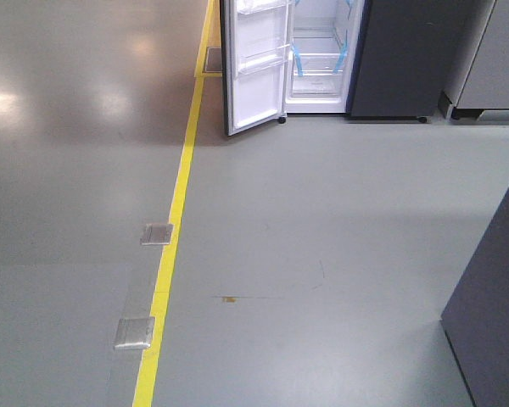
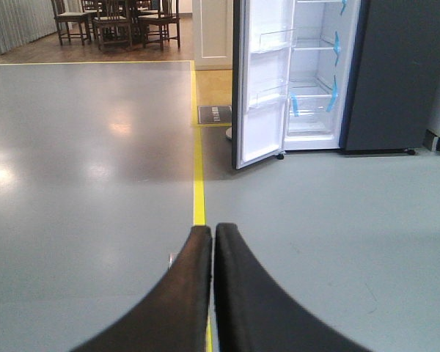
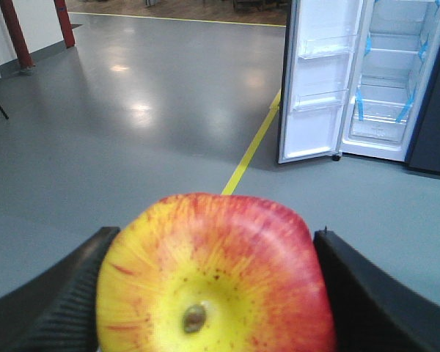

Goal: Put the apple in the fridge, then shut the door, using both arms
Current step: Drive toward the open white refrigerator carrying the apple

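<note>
My right gripper (image 3: pixel 214 257) is shut on the apple (image 3: pixel 220 271), red and yellow, pressed between both fingers and filling the bottom of the right wrist view. My left gripper (image 2: pixel 213 233) is shut and empty, held above the floor. The fridge (image 1: pixel 322 59) stands far ahead, white-lined with blue-taped shelves, also in the left wrist view (image 2: pixel 315 81) and right wrist view (image 3: pixel 389 81). Its door (image 1: pixel 254 68) is swung wide open to the left, white inner face with clear bins showing; it also shows in the wrist views (image 2: pixel 260 88) (image 3: pixel 315 88). No arm shows in the front view.
A yellow floor line (image 1: pixel 174 220) runs from the door toward me, with two metal floor plates (image 1: pixel 156 234) beside it. A dark grey cabinet (image 1: pixel 496 305) stands close on the right. Grey units (image 1: pixel 492 59) stand right of the fridge. Chairs (image 2: pixel 117 22) are far back left.
</note>
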